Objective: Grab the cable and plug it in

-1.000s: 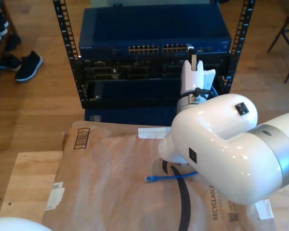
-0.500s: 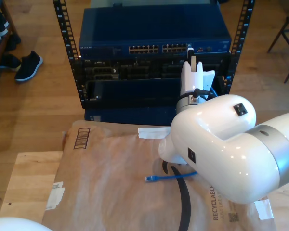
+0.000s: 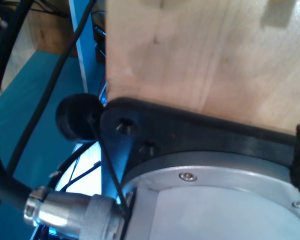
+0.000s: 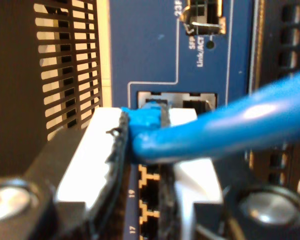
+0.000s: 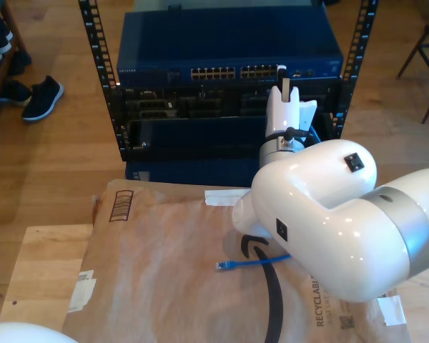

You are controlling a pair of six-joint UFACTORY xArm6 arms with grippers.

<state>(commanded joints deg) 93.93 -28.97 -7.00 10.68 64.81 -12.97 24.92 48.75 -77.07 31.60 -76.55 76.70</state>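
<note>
The cable (image 4: 225,127) is thin and bright blue. My second gripper (image 4: 142,131) is shut on its plug (image 4: 146,116), which sits at the mouth of a port (image 4: 155,97) in the blue switch; how deep it sits I cannot tell. The white pads (image 4: 90,150) clamp the plug from both sides. In the exterior view my second gripper (image 5: 284,77) stands against the right end of the port row of the switch (image 5: 229,53). The cable's other plug (image 5: 222,266) lies loose on the brown paper (image 5: 157,271), and the cable (image 5: 261,261) runs under the white arm.
The switch sits in a black rack (image 5: 100,78) on a wooden floor. Black gear with more ports (image 5: 157,107) fills the rack below it. A thick black curved line is printed on the paper. The first wrist view looks at a wooden board (image 3: 205,55), a black bracket (image 3: 190,135) and a metal base (image 3: 215,200).
My second gripper with the plug has edged toward the switch's ports and slightly to the exterior view's left. The loose plug on the paper has not moved.
</note>
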